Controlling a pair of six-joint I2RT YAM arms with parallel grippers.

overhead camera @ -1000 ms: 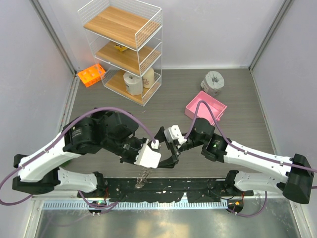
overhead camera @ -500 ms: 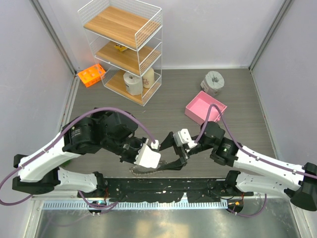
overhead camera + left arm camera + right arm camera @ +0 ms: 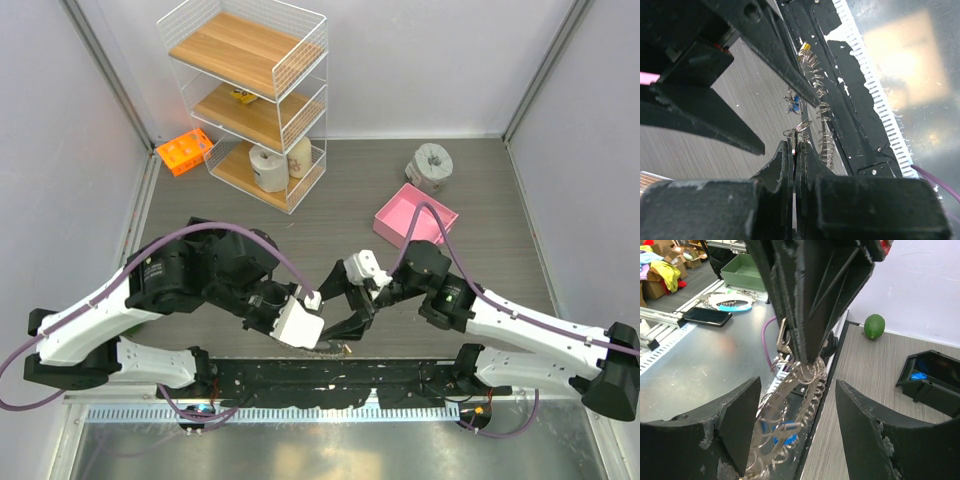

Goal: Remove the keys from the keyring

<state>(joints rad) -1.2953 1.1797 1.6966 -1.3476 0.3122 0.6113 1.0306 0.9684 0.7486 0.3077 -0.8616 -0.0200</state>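
My left gripper [image 3: 322, 338] is shut on a loop of the silvery, chain-like keyring [image 3: 812, 95] and holds it over the black strip at the table's near edge. In the left wrist view the ring runs away from the closed fingertips [image 3: 795, 145], with a blue key [image 3: 796, 103] and a yellow key head [image 3: 805, 47] on it. My right gripper [image 3: 800, 435] is open, its two fingers either side of the hanging keyring [image 3: 800, 390] and not touching it. A blue key [image 3: 785, 432] dangles between them. The black and silvery keys cannot be made out.
A pink box [image 3: 415, 217] and a grey tape roll [image 3: 432, 163] lie at the back right. A white wire shelf [image 3: 250, 95] and an orange rack [image 3: 184, 150] stand at the back left. A green ball [image 3: 874, 326] and a black bin [image 3: 935, 380] show in the right wrist view.
My left gripper has held the keyring in the same place. My right gripper drew back right, then came in again, its open fingers now around the ring.
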